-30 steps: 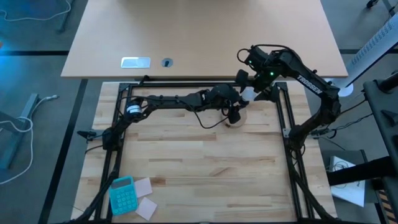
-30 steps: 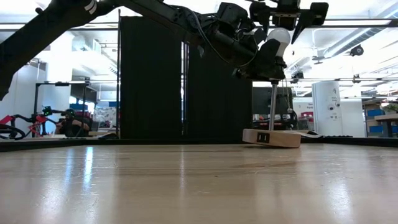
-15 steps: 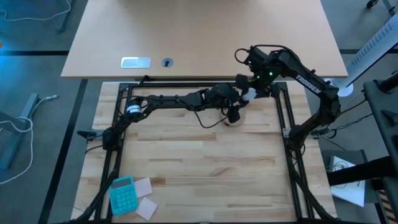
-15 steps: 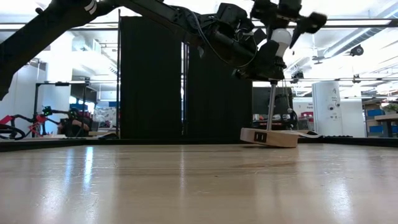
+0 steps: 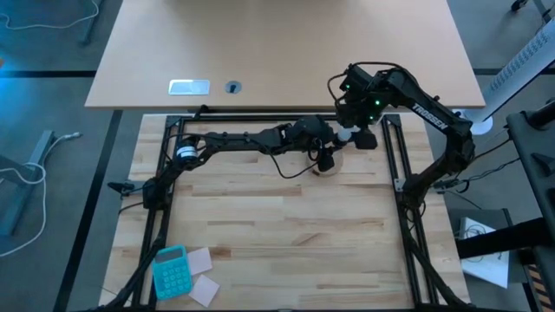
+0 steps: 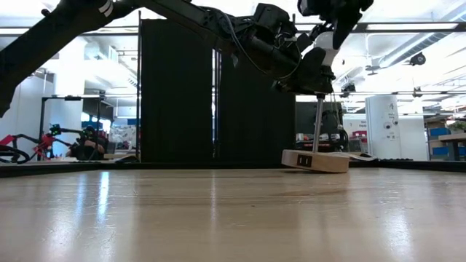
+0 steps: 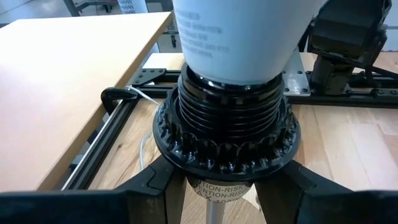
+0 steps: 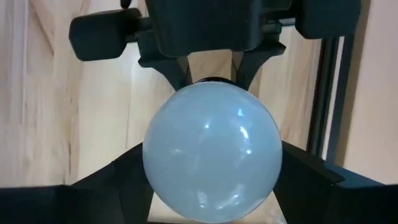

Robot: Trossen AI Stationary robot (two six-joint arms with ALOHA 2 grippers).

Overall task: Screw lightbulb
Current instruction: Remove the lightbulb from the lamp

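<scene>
Lightbulb and socket are the crux of this moment: the white globe sits between the two dark fingers of the right tool, which close against its sides from above, so that tool has the bulb in its hold. In the left wrist view the bulb's neck stands in the threaded black socket, and the left tool has its fingers clamped on the socket's underside, around the thin post, holding the stand steady.

From the high view both tools meet at the far side of the desk, the left arm stretched across from its base, the right arm bent down over the bulb. In the low view the round wooden disc stand appears tilted, with one edge lifted off the desk, while the post rises to the socket held by the left tool.

Risks, as I judge them:
- If the right tool turns while off the socket's axis, the thread could cross and jam.
- The glossy globe may slip in the fingers, so the wrist turns and the bulb does not.
- Squeezing harder to stop slip could crack the glass.
- Torque passed to the post could twist the socket in the left tool's hold, or tip the lifted stand further.
- The two tools work very close together and could knock each other.

Far off at the near corner lie a blue calculator and paper notes, out of the way.
</scene>
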